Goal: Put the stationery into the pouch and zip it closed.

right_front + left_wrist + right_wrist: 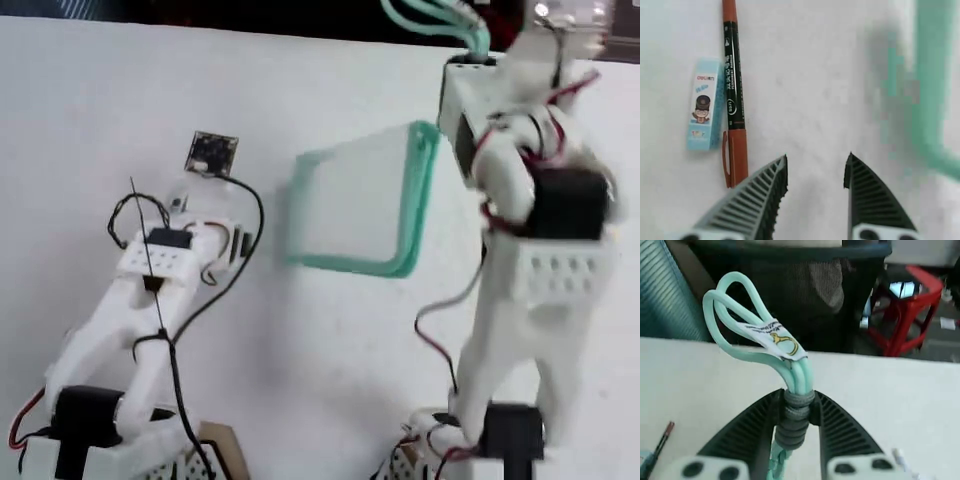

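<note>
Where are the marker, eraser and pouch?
marker [733, 90]: left wrist view, on its black barrel.
eraser [705, 105]: left wrist view, middle of its blue sleeve.
pouch [412, 195]: high view, on its teal side edge.

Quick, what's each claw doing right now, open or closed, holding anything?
Left claw: open, holding nothing.
Right claw: closed, holding the green cord loop.

Bright, even light with soft, faint shadows
</note>
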`<state>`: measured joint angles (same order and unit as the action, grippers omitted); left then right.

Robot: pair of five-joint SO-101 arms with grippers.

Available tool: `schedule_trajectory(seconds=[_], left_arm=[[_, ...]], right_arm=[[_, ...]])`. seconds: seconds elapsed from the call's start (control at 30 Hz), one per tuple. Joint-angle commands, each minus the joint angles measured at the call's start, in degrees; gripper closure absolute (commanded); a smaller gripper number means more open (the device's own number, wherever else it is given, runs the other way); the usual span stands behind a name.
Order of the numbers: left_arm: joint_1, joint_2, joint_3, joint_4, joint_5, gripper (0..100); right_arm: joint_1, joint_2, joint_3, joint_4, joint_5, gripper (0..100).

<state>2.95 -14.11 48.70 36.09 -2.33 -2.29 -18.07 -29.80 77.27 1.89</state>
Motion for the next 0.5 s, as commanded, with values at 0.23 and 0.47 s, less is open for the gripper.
schedule_trajectory(seconds=[0.23,0.47], left_arm=[[0.1,-14.4,4.3,1.7,0.5,80],[0.1,-25.4,11.0,-1.8,1.0,80]], right_arm=[[0.0,-10.9,-2.3,-2.8,0.1,98.1],[-5.8,-11.2,-2.3,-2.9,0.1,98.1]])
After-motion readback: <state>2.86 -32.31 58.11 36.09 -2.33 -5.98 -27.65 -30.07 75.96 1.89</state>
